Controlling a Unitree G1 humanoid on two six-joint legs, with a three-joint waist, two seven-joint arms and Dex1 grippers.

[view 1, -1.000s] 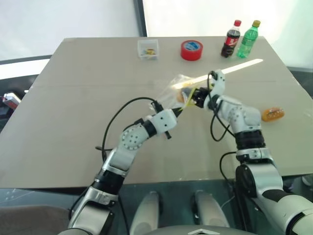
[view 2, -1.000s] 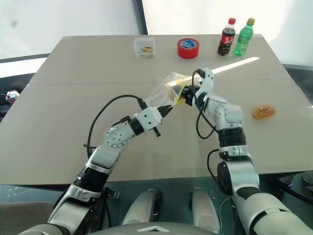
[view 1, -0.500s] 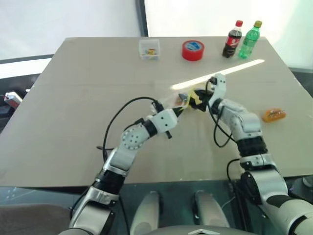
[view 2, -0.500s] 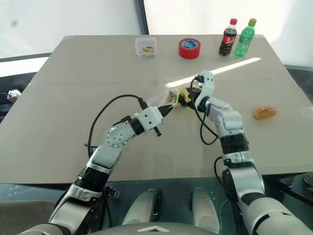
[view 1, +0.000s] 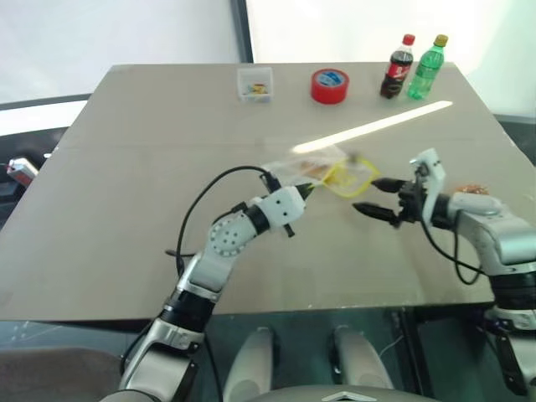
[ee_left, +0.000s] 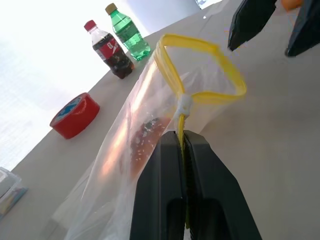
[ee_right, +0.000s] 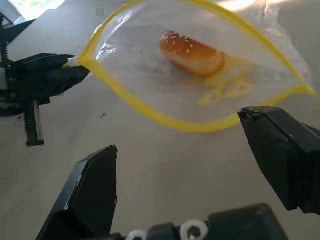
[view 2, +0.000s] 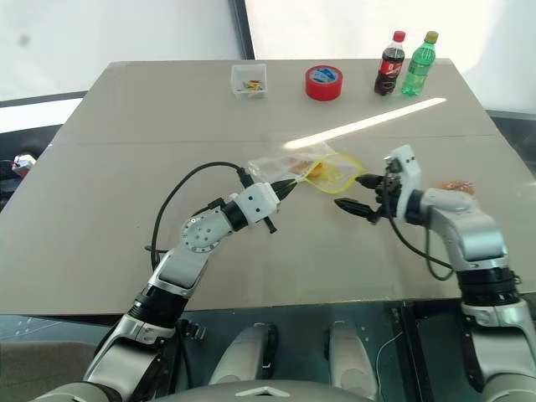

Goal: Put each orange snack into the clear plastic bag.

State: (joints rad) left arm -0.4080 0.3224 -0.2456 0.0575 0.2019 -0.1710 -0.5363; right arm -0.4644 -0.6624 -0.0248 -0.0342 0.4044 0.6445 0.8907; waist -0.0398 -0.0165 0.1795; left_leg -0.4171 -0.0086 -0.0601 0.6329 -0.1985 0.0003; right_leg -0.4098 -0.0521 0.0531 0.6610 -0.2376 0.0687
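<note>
So the right gripper (view 2: pixel 355 193) has just let go and backed off: a second ago it was right up at the mouth of the crinkly clear plastic bag with the yellow zip strip (view 2: pixel 322 172), and now it sits a bit right of centre in the head view, black fingers spread wide and empty, pointing back at the bag from just beside it. The wrist view tells the story, with one oval orange-brown snack with a pale speckled top (ee_right: pixel 192 51) lying inside the bag, behind the yellow rim, and the mouth gaping open.

The left gripper (view 2: pixel 290 182) hasn't budged. Its two fingers are pinched tight on the yellow strip, holding the bag up at the middle of the frame, same as before.

That reads to me as snack one delivered. The second orange snack (view 2: pixel 456 187) is at the right edge of the frame on the tan tabletop (view 2: pixel 126 142), peeking out just behind the right forearm, so I'd guess that's the next grab.

The red tape roll (view 2: pixel 323 83), small clear square box (view 2: pixel 249 81), cola bottle (view 2: pixel 386 64) and green bottle (view 2: pixel 416 64) along the top of the frame look untouched.
</note>
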